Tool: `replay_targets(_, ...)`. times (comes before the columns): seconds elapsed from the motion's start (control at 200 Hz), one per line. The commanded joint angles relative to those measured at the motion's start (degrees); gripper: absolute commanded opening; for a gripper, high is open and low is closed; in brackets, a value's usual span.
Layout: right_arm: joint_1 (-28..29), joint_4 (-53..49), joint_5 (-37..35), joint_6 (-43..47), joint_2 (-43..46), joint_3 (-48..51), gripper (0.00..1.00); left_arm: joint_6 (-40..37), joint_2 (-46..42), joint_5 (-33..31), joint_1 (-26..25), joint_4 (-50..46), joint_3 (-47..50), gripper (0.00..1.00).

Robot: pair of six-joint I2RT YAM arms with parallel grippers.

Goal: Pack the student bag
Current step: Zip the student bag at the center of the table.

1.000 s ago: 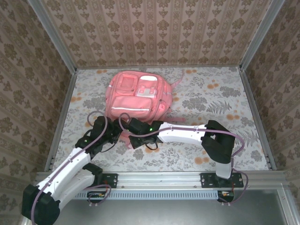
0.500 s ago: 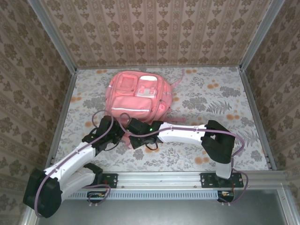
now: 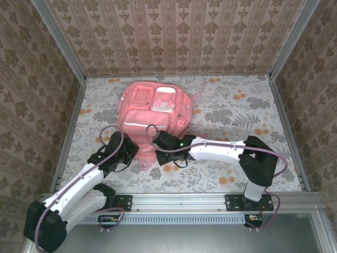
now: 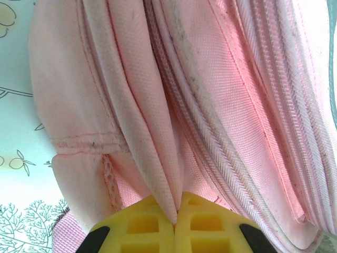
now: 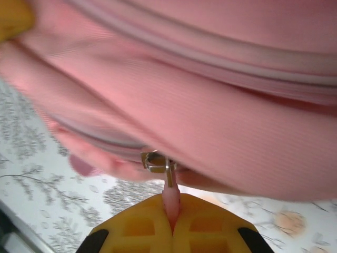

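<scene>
- The student bag (image 3: 152, 108) lies flat on the table (image 3: 237, 110), at the far left part, with both grippers at its near edge.
- The left gripper (image 4: 175, 224) is clenched on a thin fabric fold (image 4: 158, 174). I think this fold can slip out under tension.
- The right gripper (image 5: 171, 216) pinches the zipper pull (image 5: 169, 191). A crooked pull could jam the zipper.
- I cannot see how far the zipper is open; the arms hide it.

The table (image 3: 237, 113) wears a pale cover printed with grey ferns and orange flowers, with walls (image 3: 179, 37) papered in a brown damask pattern on three sides, grey metal posts (image 3: 59, 39) at the far corners and a metal rail (image 3: 179, 199) along its near edge.
</scene>
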State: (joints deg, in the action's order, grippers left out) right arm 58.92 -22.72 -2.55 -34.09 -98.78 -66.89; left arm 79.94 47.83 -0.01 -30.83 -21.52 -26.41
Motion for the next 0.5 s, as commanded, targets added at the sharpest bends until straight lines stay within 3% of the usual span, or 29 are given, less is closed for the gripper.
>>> replay_targets(0.0,-3.7,-2.8,-4.7,0.8,4.2,3.9,0.00,-1.0,-1.3,-4.4,0.7,-5.9,-0.5,0.00)
replay_targets(0.495,-20.1,1.5,-9.8,11.3,4.9,8.7,0.00,-2.9,-4.3,-3.6,1.7,-8.9,-1.3,0.00)
